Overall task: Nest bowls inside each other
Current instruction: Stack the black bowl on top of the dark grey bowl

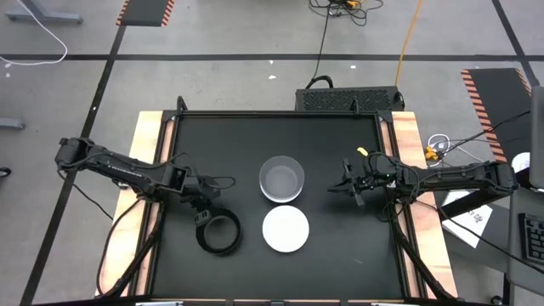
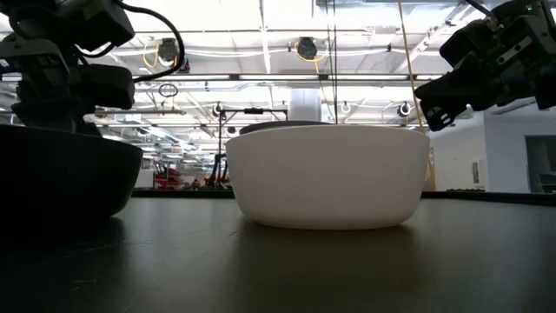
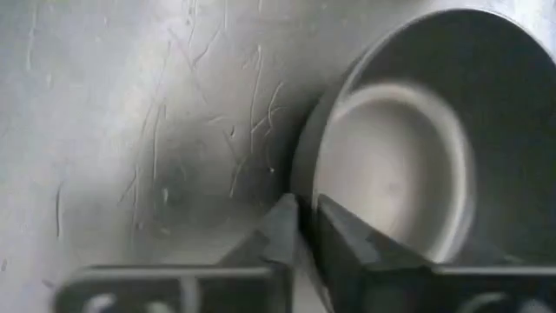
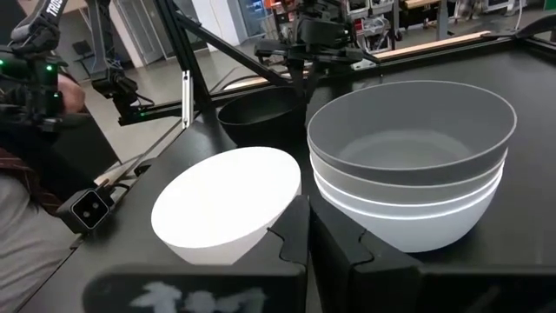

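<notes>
On the table's left, the left claw (image 1: 204, 216) pinches the black bowl's (image 1: 223, 235) rim; right claw (image 1: 350, 189) clenched.

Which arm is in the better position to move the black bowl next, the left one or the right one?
Probably the left. The left claw is closed on the rim of the black bowl. The right claw is shut and empty, on the far side of the grey bowl stack.

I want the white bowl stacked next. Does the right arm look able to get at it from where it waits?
Probably yes: the bare tabletop lies between the right gripper and the white bowl; the grey stack sits off to the side.
</notes>
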`<state>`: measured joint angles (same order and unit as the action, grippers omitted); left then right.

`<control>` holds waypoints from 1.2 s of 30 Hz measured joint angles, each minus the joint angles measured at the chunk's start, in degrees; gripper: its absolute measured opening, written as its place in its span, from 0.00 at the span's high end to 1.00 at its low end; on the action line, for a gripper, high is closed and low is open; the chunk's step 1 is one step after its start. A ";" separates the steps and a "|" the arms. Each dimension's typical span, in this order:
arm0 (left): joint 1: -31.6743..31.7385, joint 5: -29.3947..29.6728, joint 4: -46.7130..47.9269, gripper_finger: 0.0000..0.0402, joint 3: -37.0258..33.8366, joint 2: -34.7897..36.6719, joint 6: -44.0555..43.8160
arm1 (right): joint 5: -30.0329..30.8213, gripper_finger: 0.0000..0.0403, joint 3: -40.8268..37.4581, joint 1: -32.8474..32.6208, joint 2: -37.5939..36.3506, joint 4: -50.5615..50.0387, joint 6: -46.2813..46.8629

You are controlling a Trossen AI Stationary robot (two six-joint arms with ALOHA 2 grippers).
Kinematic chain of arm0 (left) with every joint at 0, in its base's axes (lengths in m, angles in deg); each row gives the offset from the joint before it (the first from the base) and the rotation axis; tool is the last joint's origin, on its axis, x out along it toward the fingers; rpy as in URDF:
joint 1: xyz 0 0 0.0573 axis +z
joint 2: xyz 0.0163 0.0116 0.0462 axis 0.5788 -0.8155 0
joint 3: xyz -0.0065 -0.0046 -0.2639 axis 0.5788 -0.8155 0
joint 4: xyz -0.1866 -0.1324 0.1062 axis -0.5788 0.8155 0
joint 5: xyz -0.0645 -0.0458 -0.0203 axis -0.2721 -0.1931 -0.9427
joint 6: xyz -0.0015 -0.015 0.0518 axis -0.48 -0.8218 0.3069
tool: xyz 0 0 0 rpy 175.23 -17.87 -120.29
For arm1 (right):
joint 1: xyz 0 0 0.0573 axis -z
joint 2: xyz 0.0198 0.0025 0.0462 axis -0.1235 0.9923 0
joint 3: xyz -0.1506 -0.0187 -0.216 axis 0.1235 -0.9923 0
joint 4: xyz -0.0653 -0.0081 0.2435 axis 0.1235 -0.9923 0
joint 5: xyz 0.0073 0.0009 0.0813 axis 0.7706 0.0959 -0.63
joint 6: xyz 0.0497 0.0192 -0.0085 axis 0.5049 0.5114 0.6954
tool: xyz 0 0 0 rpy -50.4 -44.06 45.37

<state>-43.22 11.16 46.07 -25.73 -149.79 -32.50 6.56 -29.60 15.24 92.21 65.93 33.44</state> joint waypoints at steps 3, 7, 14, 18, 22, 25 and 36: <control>0.00 -0.31 0.02 0.98 0.00 0.00 1.50 | 0.00 1.00 0.00 0.00 -0.02 0.00 -0.02; 0.00 -1.51 -0.11 0.98 0.00 0.00 3.16 | 0.00 1.00 0.00 0.00 0.00 0.00 -0.02; -0.34 3.39 -0.59 0.99 0.00 0.04 3.14 | 0.00 1.00 0.00 0.00 0.00 0.00 -0.02; -0.92 6.25 -4.20 0.99 -0.02 0.13 4.57 | 0.00 1.00 0.00 0.00 -0.02 0.00 0.04; -1.40 6.80 -9.06 0.99 -0.02 1.33 7.36 | 0.01 1.00 0.00 0.00 -0.01 0.00 0.88; -1.62 8.57 -11.31 0.99 -0.02 4.03 10.26 | 0.00 1.00 -0.02 0.00 -0.01 -0.01 1.01; -3.96 17.62 -13.72 0.99 -0.23 16.56 19.45 | 0.00 1.00 -0.02 0.00 0.00 0.42 1.01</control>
<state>-47.18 28.79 32.35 -25.96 -133.22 -13.06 6.55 -29.62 15.24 92.20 66.35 34.45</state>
